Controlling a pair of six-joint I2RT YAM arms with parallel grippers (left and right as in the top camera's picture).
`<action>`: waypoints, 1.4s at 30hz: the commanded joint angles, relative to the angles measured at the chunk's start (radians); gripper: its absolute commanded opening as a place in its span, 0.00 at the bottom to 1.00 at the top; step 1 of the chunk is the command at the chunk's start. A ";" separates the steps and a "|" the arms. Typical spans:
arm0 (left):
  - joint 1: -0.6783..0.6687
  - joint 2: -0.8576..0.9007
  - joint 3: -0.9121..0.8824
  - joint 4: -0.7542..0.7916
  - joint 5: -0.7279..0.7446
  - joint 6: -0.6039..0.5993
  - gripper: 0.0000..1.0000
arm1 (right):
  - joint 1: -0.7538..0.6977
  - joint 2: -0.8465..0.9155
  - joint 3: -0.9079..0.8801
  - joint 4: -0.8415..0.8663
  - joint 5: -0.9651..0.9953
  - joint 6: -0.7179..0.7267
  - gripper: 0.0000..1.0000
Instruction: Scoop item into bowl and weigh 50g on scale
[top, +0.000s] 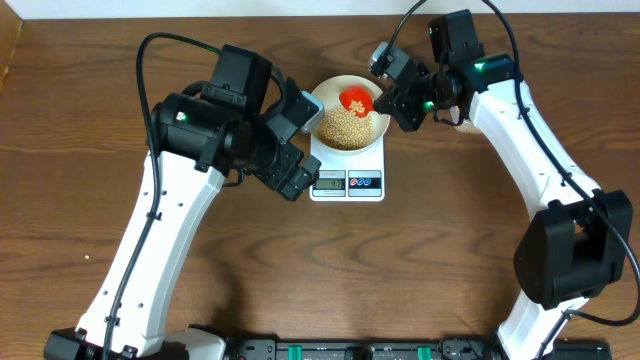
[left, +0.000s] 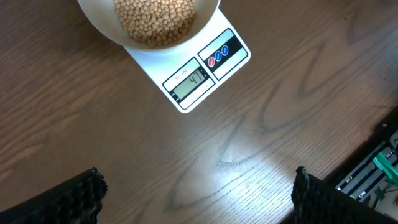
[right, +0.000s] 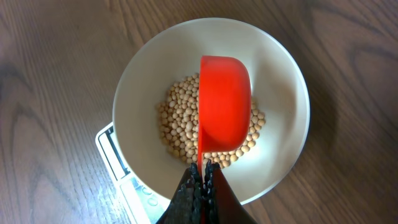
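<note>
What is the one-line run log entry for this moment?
left gripper open, empty | right gripper shut on red scoop | scoop over bowl | beans in bowl | bowl on scale

The brown wooden table (left: 280, 124) has a smooth, lightly varnished top with visible grain and a soft sheen where the light falls. The small white rectangular scale (left: 146, 59) looks like smooth, glossy plastic, with a flat grey display window (left: 189, 82). The round white bowl (right: 280, 81) is smooth with a dull satin finish. The pale-tan round beans (right: 177, 118) look dry, smooth and matt. The red rounded plastic scoop (right: 224, 102) is smooth and slightly glossy. The black finger pads (left: 74, 202) of the left gripper (left: 196, 186) are rough and knobbly, like rubber.
</note>
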 joint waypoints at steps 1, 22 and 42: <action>0.000 -0.016 0.010 0.000 -0.006 -0.010 0.98 | -0.002 -0.009 0.027 0.002 -0.006 -0.019 0.01; 0.000 -0.016 0.010 0.000 -0.006 -0.009 0.98 | -0.001 -0.009 0.027 0.006 0.029 -0.043 0.01; 0.000 -0.016 0.010 0.000 -0.006 -0.010 0.98 | -0.001 -0.009 0.027 0.008 0.054 -0.068 0.01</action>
